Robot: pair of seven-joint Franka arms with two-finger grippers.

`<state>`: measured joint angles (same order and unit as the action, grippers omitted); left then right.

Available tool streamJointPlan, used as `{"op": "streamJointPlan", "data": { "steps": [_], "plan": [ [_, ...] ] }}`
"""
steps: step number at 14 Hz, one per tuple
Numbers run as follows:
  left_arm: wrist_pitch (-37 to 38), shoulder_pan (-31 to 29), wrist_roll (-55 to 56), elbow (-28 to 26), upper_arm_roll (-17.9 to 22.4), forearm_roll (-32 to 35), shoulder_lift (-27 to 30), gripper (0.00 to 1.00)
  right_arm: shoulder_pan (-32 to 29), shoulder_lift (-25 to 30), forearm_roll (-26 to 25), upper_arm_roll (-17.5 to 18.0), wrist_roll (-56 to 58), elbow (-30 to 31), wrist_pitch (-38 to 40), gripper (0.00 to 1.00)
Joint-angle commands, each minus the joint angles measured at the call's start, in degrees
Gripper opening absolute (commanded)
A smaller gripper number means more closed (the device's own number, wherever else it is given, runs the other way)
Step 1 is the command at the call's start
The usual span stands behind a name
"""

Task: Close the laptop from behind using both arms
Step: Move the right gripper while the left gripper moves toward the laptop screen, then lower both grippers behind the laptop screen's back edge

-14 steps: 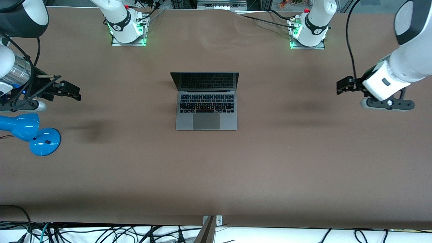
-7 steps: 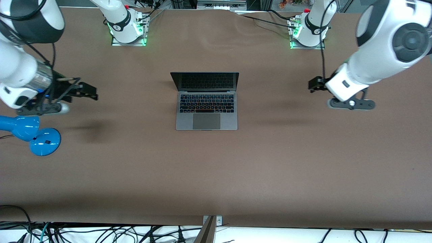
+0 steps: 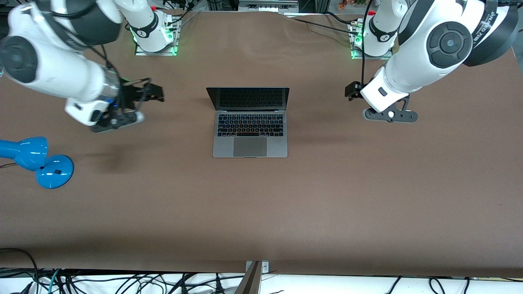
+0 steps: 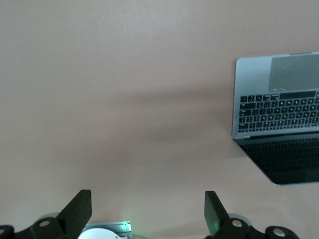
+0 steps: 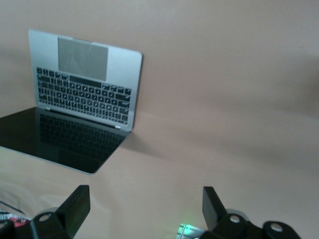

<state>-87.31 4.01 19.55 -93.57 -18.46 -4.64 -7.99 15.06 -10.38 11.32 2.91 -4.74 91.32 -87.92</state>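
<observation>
The space-grey laptop [image 3: 249,122] stands open in the middle of the table, its dark screen [image 3: 248,98] upright and facing the front camera. My right gripper [image 3: 156,93] is open and empty, in the air over bare table beside the laptop's screen, toward the right arm's end. My left gripper [image 3: 350,90] is open and empty over bare table toward the left arm's end. The laptop shows in the left wrist view [image 4: 277,109] and the right wrist view [image 5: 84,82], apart from the open left gripper [image 4: 147,211] and right gripper [image 5: 144,205].
A blue desk lamp [image 3: 41,161] lies at the right arm's end of the table. The two arm bases [image 3: 153,34] [image 3: 374,38] with green lights stand along the table's edge farthest from the front camera. Cables hang off the near edge [image 3: 122,281].
Both arms have swung inward toward the laptop. Each gripper has come much closer to the screen's sides. The laptop has not moved.
</observation>
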Motion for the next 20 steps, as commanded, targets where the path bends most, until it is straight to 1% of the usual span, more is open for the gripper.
{"op": "streamJointPlan", "data": {
  "steps": [1,3,4,5,6,8,9,10,11,12,13,14,15,18,20],
  "plan": [
    [1.0,-0.2,4.5,-0.3,-3.8,-0.9,0.6,1.0,4.9,-1.6,0.9,-0.4,-8.4,-1.0,0.9,1.0],
    [0.7,-0.2,6.9,-1.4,-6.1,-1.0,0.5,1.0,8.3,-2.7,0.9,-0.4,-14.7,-1.0,0.6,0.99],
    [0.6,-0.2,9.4,-2.0,-7.8,-1.0,0.3,1.0,9.4,-3.4,1.1,-0.4,-15.9,-1.0,0.9,0.99],
    [0.3,-0.2,11.7,-3.4,-8.9,-1.5,0.4,1.0,10.1,-4.0,1.3,-0.4,-15.9,-0.9,1.3,0.92],
    [0.0,-0.2,13.2,-3.6,-9.5,-2.9,0.3,1.0,10.8,-4.6,3.0,-0.4,-15.9,-0.8,1.9,0.86],
    [-2.1,-0.1,16.6,-5.1,-11.2,-5.1,0.1,1.0,10.9,-6.0,7.5,-0.4,-17.4,-0.8,4.4,0.7],
    [-3.6,-0.1,17.5,-6.2,-12.4,-5.7,0.2,1.0,10.9,-6.7,9.5,-0.4,-18.2,-0.8,5.5,0.61],
    [-5.9,-0.2,19.1,-7.6,-13.9,-5.9,0.1,1.0,11.0,-7.1,11.0,-0.4,-19.2,-0.8,6.1,0.49],
    [-9.2,-0.1,20.6,-10.2,-15.3,-6.3,0.1,1.0,11.1,-7.6,12.0,-0.4,-20.3,-0.9,6.1,0.39],
    [-11.8,-0.3,21.2,-12.3,-16.4,-8.5,0.1,1.0,11.4,-8.2,12.1,-0.4,-20.5,-0.8,6.1,0.28],
    [-13.9,-0.1,21.4,-13.6,-16.8,-10.3,0.0,1.0,11.6,-8.6,12.1,-0.4,-20.6,-0.8,6.1,0.18],
    [-15.9,0.6,21.5,-14.9,-16.9,-11.0,-0.2,1.0,11.9,-9.4,12.1,-0.4,-20.6,-0.9,6.1,0.1],
    [-16.4,1.1,21.6,-15.1,-16.9,-12.0,-1.5,1.0,12.4,-9.6,12.1,-0.4,-20.5,-0.9,6.1,0.07],
    [-16.8,2.3,22.2,-15.1,-17.0,-14.4,-5.4,1.0,12.8,-10.8,12.1,-0.4,-20.4,-0.9,5.6,0.06],
    [-18.2,4.5,25.6,-15.0,-16.9,-14.4,-7.0,1.0,13.2,-12.0,12.1,-0.4,-20.3,-0.9,5.5,0.06]
  ]
}}
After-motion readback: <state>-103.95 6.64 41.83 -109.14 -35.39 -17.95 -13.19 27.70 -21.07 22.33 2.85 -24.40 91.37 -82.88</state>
